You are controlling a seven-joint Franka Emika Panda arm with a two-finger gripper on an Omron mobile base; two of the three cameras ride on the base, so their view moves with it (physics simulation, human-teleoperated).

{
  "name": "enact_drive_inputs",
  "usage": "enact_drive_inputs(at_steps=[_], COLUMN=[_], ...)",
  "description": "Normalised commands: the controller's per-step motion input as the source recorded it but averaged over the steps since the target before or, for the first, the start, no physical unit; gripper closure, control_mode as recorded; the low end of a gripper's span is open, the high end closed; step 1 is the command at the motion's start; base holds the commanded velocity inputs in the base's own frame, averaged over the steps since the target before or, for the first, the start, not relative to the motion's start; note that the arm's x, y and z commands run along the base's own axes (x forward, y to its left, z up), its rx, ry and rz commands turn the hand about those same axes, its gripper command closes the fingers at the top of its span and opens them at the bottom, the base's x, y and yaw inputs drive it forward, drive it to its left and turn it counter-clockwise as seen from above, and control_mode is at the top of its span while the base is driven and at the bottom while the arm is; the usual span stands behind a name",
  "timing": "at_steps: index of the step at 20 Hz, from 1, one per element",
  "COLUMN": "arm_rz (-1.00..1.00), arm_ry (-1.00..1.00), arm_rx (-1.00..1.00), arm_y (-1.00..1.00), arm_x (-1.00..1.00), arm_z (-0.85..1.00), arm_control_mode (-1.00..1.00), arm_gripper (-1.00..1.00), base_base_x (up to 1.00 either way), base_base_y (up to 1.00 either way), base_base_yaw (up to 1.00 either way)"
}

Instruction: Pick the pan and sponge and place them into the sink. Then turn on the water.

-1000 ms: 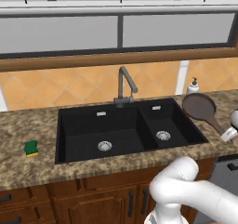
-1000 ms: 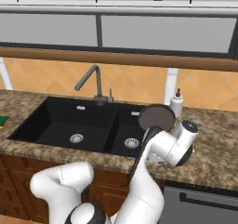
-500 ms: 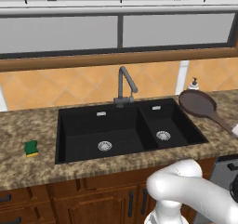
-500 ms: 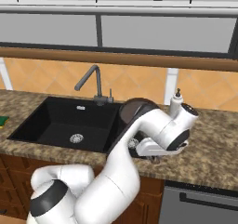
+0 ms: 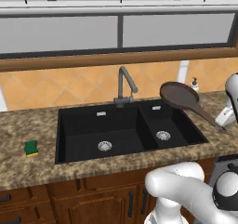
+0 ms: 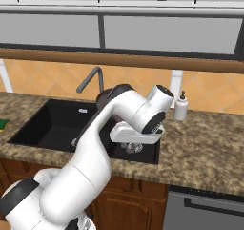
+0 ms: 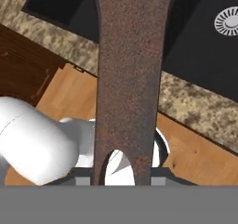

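Even, bright, rendered light with no glare and only soft shading inside the sink (image 5: pixel 121 130); every view sharp, the close-up pan (image 7: pixel 130 79) handle grainy

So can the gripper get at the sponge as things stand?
Probably not yet: the gripper is shut on the pan handle over the sink, and the sponge lies on the counter far left.
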Motion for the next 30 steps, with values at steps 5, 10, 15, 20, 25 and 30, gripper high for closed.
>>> enact_drive_inputs(at_steps=[5,10,15,20,25,30], arm_rz=[0.00,0.00,0.00,0.00,0.00,0.00], arm_ry=[0.03,0.00,0.00,0.05,0.12,0.04], arm_rx=[0.10,0.06,0.04,0.00,-0.02,-0.03], arm_y=[0.78,0.93,1.00,1.00,1.00,0.89], arm_x=[-0.22,-0.07,0.00,0.00,0.07,0.17], arm_z=[0.83,0.90,0.97,0.44,0.00,-0.40], arm_control_mode=[-1.00,-1.00,-1.00,-1.00,-1.00,-1.00], arm_gripper=[1.00,1.00,1.00,1.00,1.00,1.00], base_base_x=[0.00,0.00,0.00,0.00,0.00,0.00], base_base_y=[0.00,0.00,0.00,0.00,0.00,0.00], base_base_yaw=[0.00,0.00,0.00,0.00,0.00,0.00])
